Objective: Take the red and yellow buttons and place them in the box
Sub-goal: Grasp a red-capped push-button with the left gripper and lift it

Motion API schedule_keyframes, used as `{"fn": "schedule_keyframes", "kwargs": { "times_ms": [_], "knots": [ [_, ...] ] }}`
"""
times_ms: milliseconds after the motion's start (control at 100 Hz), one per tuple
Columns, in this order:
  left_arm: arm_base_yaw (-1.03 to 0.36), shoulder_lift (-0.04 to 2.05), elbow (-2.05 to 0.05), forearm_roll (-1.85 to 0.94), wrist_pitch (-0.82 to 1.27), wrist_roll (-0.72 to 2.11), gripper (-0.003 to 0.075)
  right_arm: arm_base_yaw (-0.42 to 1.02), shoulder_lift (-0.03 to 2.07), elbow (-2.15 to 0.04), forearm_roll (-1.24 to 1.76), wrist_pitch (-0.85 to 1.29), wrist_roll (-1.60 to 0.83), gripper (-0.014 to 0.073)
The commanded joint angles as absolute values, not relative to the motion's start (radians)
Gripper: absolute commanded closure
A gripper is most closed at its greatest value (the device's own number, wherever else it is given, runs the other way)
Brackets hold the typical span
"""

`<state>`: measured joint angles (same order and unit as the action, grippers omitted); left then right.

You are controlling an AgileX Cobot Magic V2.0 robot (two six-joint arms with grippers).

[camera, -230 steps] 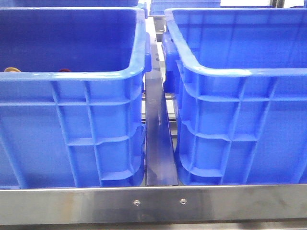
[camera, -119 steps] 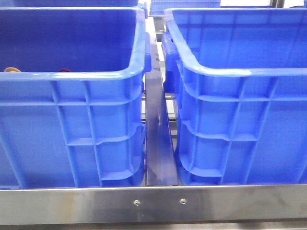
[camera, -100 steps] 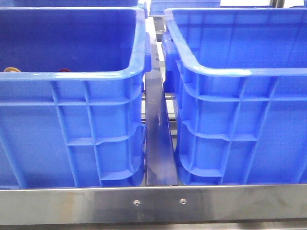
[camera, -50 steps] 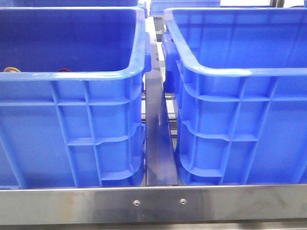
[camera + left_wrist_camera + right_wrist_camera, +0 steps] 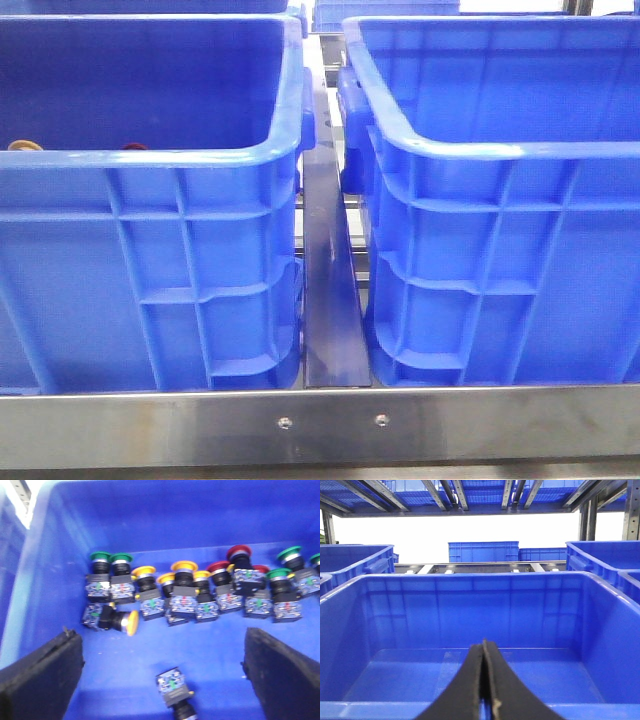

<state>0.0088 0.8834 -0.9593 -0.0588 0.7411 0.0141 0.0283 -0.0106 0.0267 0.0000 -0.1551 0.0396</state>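
Now the left gripper [image 5: 162, 672] is hanging wide open over a crate of buttons, holding nothing.

Its fingers [image 5: 42, 677] are spreading either side of a toppled button [image 5: 175, 692], apparently lining up for a pick. Beyond are lying a yellow button [image 5: 112, 621] on its side and a crowded row where yellow [image 5: 184, 587] and red buttons [image 5: 219, 582] are touching green ones [image 5: 100, 575], likely hampering a clean grab. The right gripper [image 5: 483, 680] is waiting closed and empty over the bare box [image 5: 470, 582] on the right.

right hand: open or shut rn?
Shut. In the right wrist view the right hand has its two dark fingers pressed together with nothing between them, pointing into a blue crate.
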Motion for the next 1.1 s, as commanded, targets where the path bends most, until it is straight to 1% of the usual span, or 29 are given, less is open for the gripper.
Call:
{"fn": "schedule_keyframes", "kwargs": {
  "times_ms": [0, 90, 160, 260, 390, 540, 830, 1090],
  "knots": [
    [0.004, 0.886, -0.994, -0.081, 0.673, 0.014, 0.0123, 0.029, -0.035, 0.008, -0.008, -0.242, 0.038, 0.0662],
    [0.001, 0.913, -0.994, -0.102, 0.671, 0.014, 0.0123, 0.029, -0.035, 0.008, -0.008, -0.242, 0.038, 0.0662],
    [-0.028, 0.942, -0.994, -0.102, 0.666, 0.014, 0.0123, 0.029, -0.035, 0.008, -0.008, -0.242, 0.038, 0.0662],
    [-0.102, 0.996, -0.994, -0.102, 0.636, 0.014, 0.0123, 0.029, -0.035, 0.008, -0.008, -0.242, 0.038, 0.0662],
    [-0.201, 1.092, -1.001, -0.102, 0.543, 0.000, 0.0123, 0.029, -0.035, 0.008, -0.008, -0.242, 0.038, 0.0662],
    [-0.262, 1.218, -1.066, -0.100, 0.505, -0.018, 0.0123, 0.029, -0.035, 0.008, -0.008, -0.242, 0.038, 0.0662],
    [-0.285, 1.506, -1.290, -0.096, 0.536, -0.019, 0.0123, 0.029, -0.035, 0.008, -0.008, -0.242, 0.038, 0.0662],
    [-0.287, 1.678, -1.420, -0.092, 0.575, -0.023, 0.0123, 0.029, -0.035, 0.008, -0.008, -0.242, 0.038, 0.0662]
  ]
}}
